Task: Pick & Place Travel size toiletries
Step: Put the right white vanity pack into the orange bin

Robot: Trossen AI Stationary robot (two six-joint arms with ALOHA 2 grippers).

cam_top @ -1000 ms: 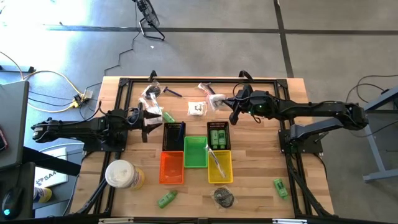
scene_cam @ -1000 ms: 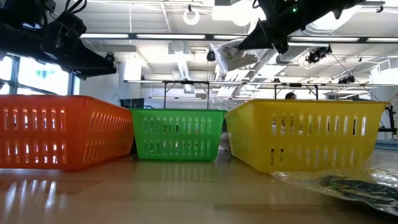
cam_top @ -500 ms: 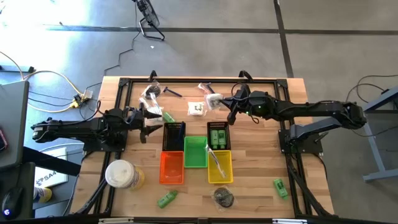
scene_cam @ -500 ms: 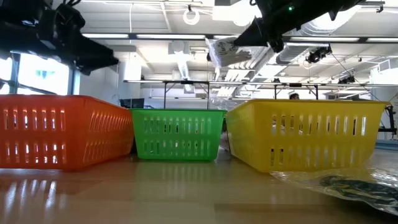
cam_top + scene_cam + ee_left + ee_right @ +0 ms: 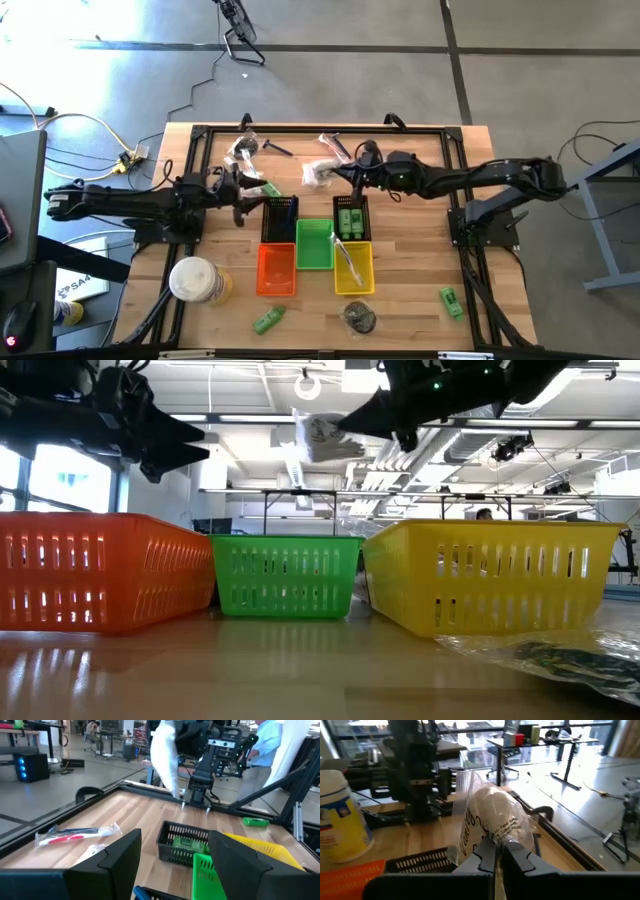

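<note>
My right gripper (image 5: 345, 175) pinched the clear-wrapped white piece (image 5: 322, 172), hanging from its tip above the desk (image 5: 420, 255), while my left gripper (image 5: 252, 190) stood spread nearby.

Five baskets (image 5: 315, 245) sat clustered mid-table: two toward the far edge, side by side, three in a row nearer the front. The right gripper (image 5: 345, 175) hung above the table just beyond the far pair, pinching a clear-wrapped white piece (image 5: 322, 173). The left gripper (image 5: 254, 188) stood left of the cluster, jaws apart, beside a small bottle (image 5: 269, 187). A round container (image 5: 196, 279) stood at front left. Wrapped sticks (image 5: 335, 146) lay near the far edge.
</note>
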